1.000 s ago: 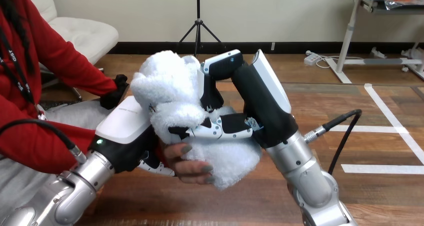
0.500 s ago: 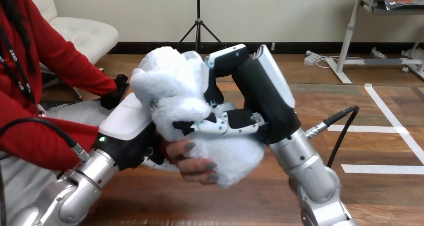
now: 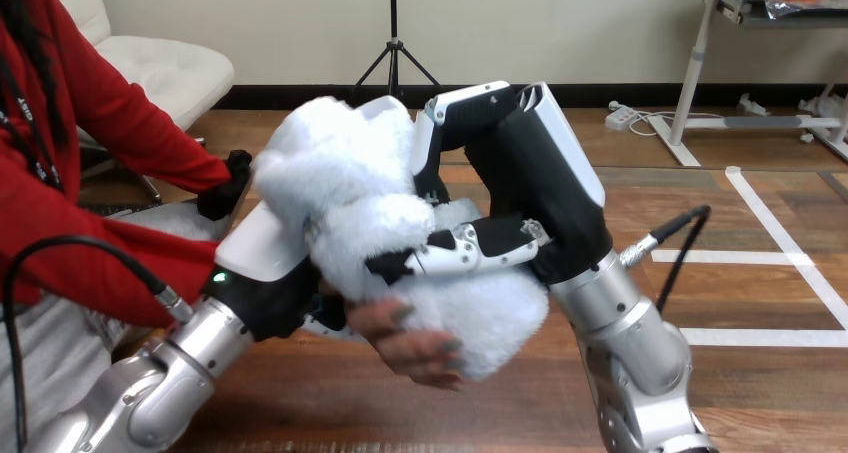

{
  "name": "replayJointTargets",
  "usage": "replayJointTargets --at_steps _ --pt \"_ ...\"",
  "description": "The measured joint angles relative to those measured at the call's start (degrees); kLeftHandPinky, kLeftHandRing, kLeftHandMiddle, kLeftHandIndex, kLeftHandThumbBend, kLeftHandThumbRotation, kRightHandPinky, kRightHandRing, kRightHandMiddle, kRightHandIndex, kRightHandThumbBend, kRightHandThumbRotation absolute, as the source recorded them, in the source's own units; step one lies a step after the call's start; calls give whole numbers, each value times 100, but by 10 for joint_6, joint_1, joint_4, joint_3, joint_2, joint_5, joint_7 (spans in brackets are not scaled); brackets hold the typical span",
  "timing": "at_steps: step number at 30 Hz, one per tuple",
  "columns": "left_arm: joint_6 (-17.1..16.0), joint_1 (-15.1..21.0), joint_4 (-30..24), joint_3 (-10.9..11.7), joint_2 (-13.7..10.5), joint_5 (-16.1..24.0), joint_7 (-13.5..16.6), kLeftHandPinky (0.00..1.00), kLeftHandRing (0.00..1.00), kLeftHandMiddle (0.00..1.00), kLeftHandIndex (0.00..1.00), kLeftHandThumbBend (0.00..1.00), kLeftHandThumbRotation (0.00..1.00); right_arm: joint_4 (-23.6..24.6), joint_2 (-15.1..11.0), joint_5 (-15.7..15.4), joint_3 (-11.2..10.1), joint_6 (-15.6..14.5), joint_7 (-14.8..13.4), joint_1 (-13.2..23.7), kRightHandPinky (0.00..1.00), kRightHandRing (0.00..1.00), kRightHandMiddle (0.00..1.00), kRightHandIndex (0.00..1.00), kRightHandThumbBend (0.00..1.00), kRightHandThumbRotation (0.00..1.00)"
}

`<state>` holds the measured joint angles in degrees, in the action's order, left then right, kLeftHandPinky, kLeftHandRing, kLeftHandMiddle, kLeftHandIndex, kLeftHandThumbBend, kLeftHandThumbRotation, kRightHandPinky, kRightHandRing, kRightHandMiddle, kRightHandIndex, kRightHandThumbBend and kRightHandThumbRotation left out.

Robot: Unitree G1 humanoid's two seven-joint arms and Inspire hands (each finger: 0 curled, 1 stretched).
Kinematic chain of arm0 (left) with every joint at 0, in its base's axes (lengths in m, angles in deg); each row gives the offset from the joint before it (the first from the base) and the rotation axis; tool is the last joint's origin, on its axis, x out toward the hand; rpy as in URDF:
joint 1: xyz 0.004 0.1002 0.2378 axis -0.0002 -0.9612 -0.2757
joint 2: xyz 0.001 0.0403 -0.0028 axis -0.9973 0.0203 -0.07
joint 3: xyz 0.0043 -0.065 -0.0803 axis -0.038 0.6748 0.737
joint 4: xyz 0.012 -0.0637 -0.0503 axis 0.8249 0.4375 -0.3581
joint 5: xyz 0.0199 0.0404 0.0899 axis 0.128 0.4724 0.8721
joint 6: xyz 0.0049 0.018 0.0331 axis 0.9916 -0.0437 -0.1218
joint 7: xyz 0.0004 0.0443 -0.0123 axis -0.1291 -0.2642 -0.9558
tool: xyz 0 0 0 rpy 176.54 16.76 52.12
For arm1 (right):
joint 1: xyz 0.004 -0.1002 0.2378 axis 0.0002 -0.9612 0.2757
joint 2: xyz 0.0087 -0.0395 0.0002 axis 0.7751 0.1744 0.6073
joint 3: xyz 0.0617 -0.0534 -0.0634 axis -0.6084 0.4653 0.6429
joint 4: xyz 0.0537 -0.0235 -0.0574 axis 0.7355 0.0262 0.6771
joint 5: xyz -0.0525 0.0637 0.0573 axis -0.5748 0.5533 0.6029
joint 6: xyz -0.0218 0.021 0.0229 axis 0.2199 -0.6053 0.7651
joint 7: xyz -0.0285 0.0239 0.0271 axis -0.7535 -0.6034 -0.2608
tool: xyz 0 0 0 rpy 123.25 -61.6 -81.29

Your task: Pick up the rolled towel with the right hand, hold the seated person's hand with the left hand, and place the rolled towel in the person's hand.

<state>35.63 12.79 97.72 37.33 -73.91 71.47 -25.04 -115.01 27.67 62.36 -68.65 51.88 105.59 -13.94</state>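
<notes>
Two hands: right hand (image 3: pixel 528 201) clasps rolled towel (image 3: pixel 338 185) touching person's hand (image 3: pixel 408 337); left hand (image 3: pixel 266 261) grip unclear.

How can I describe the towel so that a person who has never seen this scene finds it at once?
Follow the right arm up from the bottom edge to the middle of the view. The towel is the big bundle there, gripped by the right robot hand and lying over the person's hand. It alone is soft and fluffy.
</notes>
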Motion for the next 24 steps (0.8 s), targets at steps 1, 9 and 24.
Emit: replayJointTargets --at_steps 1,9,24 --pt "-2 1 0 0 1 -1 0 40 45 52 62 94 26 -1 1 9 0 0 11 2 38 41 45 46 86 17" --pt "-7 5 -6 1 7 -2 0 41 45 53 66 97 30 -10 14 48 -4 -1 75 15 41 46 49 53 87 24" --pt "-8 5 -23 3 9 -2 0 51 56 64 76 99 34 -9 26 93 -19 -27 145 23 40 46 51 57 89 28"
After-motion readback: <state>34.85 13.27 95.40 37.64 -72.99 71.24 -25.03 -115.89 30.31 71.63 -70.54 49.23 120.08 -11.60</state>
